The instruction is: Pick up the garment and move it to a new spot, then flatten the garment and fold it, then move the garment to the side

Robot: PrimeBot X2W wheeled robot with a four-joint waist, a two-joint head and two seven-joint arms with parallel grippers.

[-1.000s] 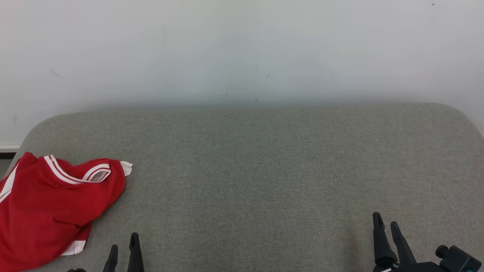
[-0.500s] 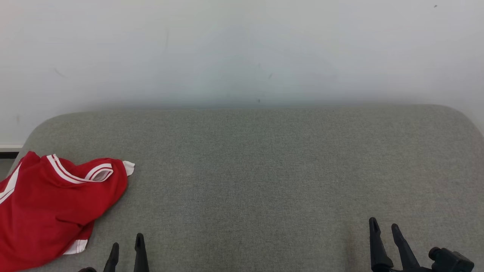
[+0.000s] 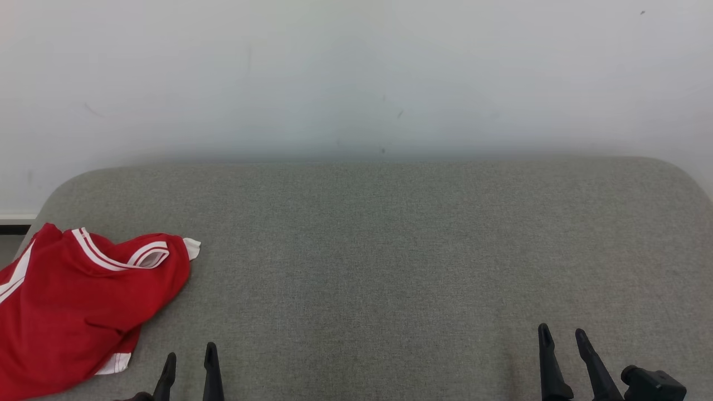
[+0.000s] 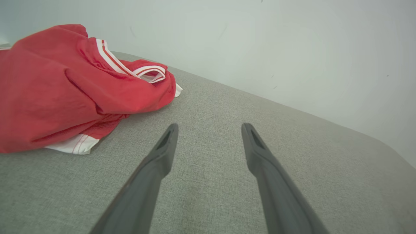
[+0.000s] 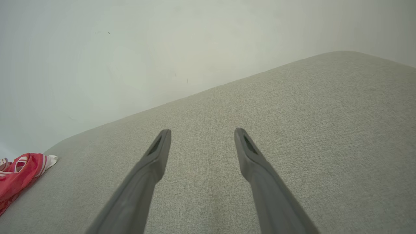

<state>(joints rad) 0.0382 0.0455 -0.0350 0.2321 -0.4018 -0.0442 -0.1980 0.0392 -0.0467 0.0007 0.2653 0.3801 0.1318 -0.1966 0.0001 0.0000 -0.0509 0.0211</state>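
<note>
The garment [image 3: 72, 303] is a crumpled red shirt with white stripe trim, heaped at the near left of the grey padded surface [image 3: 390, 250]. In the left wrist view the garment [image 4: 65, 87] lies up and to the left of my left gripper [image 4: 209, 128], which is open and empty, a short gap away from the cloth. In the head view the left gripper [image 3: 190, 353] sits just right of the shirt's hem. My right gripper [image 3: 560, 333] is open and empty at the near right; its wrist view has the right gripper [image 5: 201, 133] over bare fabric, the garment [image 5: 16, 175] far left.
A plain white wall [image 3: 356, 78] rises right behind the surface's rounded far edge. A dark strip of floor and skirting [image 3: 11, 228] shows past the far left corner. Bare grey padding stretches between the shirt and the right gripper.
The whole head picture has shifted slightly down and right, so the camera moved. Both grippers sit nearer the middle of the view, the right one a bit lower. The garment lies as before.
</note>
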